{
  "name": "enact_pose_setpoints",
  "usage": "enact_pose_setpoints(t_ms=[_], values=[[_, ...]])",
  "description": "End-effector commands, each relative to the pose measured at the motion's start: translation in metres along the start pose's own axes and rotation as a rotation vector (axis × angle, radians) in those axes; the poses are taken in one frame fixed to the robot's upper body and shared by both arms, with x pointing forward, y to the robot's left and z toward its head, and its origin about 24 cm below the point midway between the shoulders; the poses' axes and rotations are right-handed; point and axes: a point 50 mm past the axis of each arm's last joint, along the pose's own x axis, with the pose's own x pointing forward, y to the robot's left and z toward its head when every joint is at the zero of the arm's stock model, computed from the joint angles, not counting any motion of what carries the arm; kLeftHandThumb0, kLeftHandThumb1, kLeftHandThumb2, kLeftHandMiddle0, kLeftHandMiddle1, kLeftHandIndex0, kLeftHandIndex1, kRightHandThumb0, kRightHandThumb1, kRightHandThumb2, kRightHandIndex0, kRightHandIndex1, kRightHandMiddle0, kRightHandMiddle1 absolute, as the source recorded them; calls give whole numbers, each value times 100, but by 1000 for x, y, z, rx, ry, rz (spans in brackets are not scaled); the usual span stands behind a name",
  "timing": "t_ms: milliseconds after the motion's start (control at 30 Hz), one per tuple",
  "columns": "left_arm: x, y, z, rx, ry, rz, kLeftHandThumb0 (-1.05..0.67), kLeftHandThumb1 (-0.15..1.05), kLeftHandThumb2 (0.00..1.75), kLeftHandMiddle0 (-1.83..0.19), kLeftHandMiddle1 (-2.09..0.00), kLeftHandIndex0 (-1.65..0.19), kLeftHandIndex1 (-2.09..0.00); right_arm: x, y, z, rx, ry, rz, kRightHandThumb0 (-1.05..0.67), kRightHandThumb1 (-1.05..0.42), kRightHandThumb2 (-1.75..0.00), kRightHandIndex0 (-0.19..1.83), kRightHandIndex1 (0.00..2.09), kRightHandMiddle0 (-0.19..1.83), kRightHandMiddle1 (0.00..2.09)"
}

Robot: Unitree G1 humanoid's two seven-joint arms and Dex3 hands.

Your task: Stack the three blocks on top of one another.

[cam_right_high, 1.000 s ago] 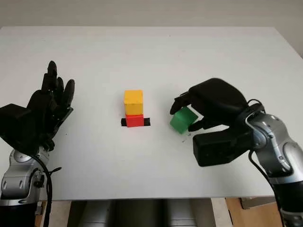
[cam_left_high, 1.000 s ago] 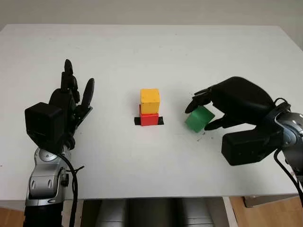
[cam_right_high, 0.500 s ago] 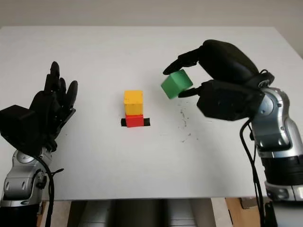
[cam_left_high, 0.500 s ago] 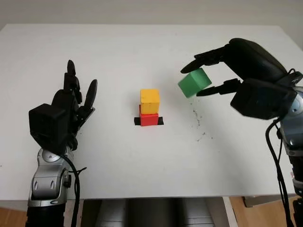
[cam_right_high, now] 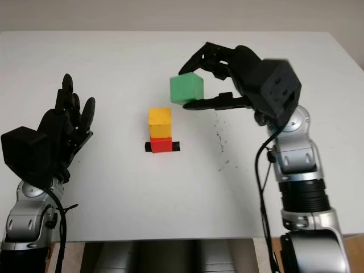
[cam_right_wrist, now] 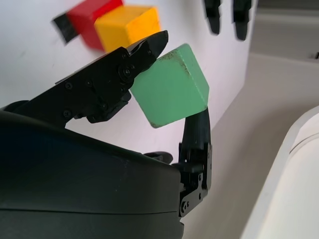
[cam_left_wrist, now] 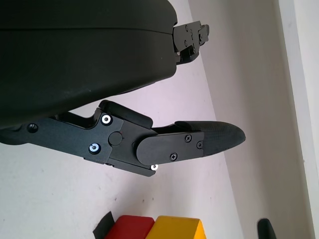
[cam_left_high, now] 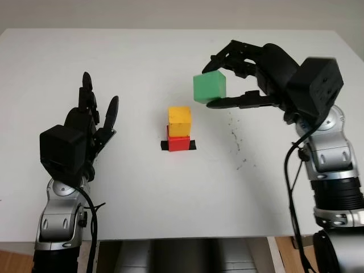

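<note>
On the white table (cam_left_high: 142,187), yellow block (cam_left_high: 180,121) atop red block (cam_left_high: 178,141); my right hand (cam_left_high: 250,71) pinching green block (cam_left_high: 209,87) aloft; my left hand (cam_left_high: 85,128) empty, unclenched, near the table's left side

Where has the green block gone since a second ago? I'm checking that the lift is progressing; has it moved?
Yes. The right hand has lifted the green block off the table and carried it toward the yellow block, stacked on the red block.
</note>
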Motion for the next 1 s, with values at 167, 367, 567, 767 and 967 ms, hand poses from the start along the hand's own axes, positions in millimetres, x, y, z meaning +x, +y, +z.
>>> enact_pose_setpoints(t_ms=[167,367,567,767,967], values=[[-4,-1,-1,-15,-1,10,-65,105,50,19,0,19,0,8,7,-1,159,33,54,-36,-104,-8,20,1,9,197],[-3,-1,-2,-12,-1,15,-64,105,50,19,0,19,0,13,9,-4,303,82,75,-38,-105,-9,21,2,10,191],[-2,-1,-1,-6,-6,19,-65,105,49,19,-1,19,-2,16,11,-10,373,128,99,-41,-105,-6,23,3,17,185],[-1,0,-1,-5,-10,13,-64,105,49,19,0,19,0,22,13,-20,395,143,145,-44,-105,-7,22,2,17,187],[-1,1,-1,3,-6,22,-65,105,48,19,-1,19,-1,27,15,-24,413,149,166,-44,-104,-6,25,4,19,187]])
